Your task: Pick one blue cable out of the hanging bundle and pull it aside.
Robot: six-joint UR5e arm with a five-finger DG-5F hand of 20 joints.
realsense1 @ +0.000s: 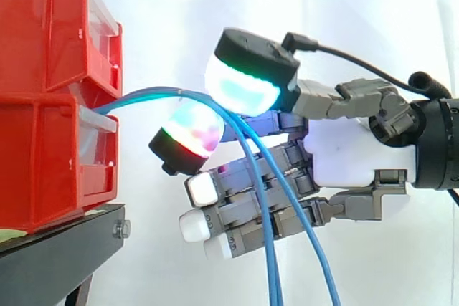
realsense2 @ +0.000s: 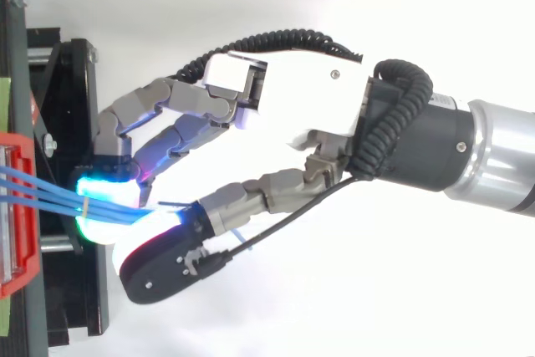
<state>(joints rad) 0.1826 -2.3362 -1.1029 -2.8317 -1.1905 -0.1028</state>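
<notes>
1. Arching out from between the red bins [realsense1: 43,155], the blue cables [realsense1: 150,94] curve rightward and hang down as a bundle.
2. The hand [realsense1: 351,152] pinches them between its thumb and one glowing fingertip [realsense1: 192,128].
3. Grasping seems underway, but with several strands caught. Next comes isolating one, then drawing it sideways.

Blue cables [realsense1: 271,263]: lower ends offscreen

The side view looks level across the red bins [realsense1: 50,98] from close by, with the bins at its left. The top view looks down, equally close. Both share the bins' front and the hand [realsense2: 292,98] pinching blue cables [realsense1: 271,270] just before it.
</notes>
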